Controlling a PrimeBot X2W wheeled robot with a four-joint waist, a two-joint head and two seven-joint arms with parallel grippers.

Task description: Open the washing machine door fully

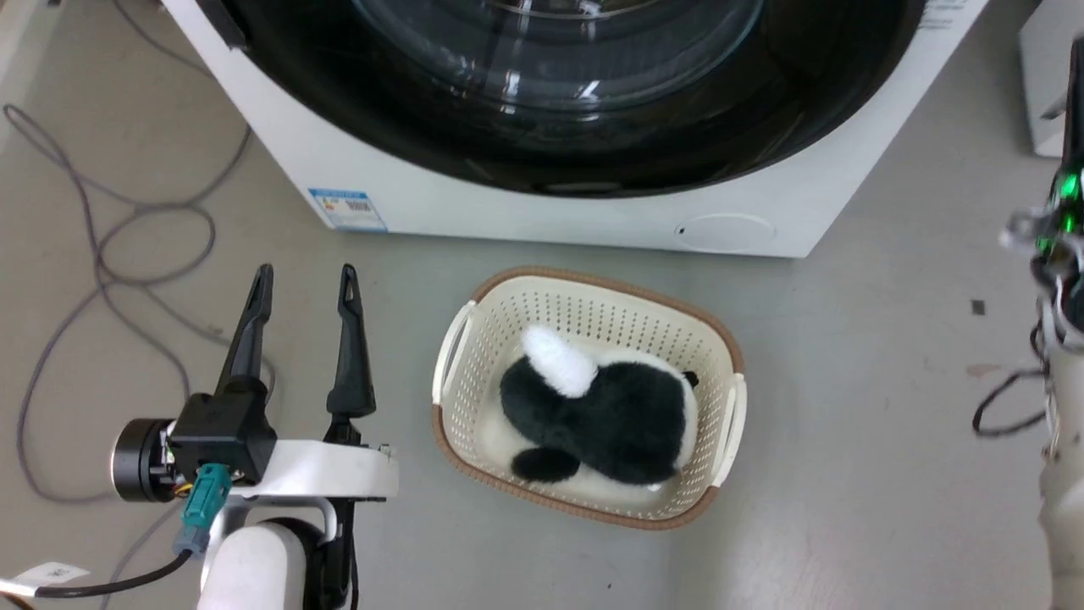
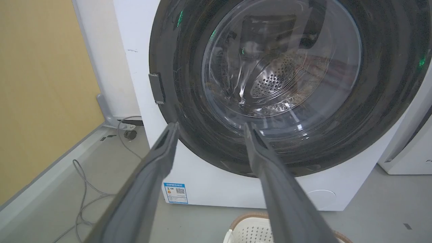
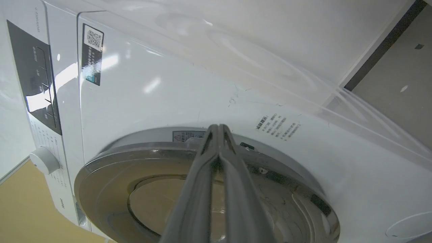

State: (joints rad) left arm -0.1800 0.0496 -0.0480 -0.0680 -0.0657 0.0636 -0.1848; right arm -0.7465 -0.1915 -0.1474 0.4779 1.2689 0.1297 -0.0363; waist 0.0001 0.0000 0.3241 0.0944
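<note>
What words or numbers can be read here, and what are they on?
Blue label on the washing machine front: too small to read.
QR-code sticker on its front: blurred, unreadable.
Printed lines beside the washing machine door: too small.
Warning label at the door's rim: unreadable.
Nothing can be quoted.

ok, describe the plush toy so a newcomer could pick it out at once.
Start at the big white washing machine. On the floor just before it stands a cream perforated laundry basket with a brown rim. The plush toy lies inside: fluffy black-and-white fur, unlike the hard plastic around it.
</note>
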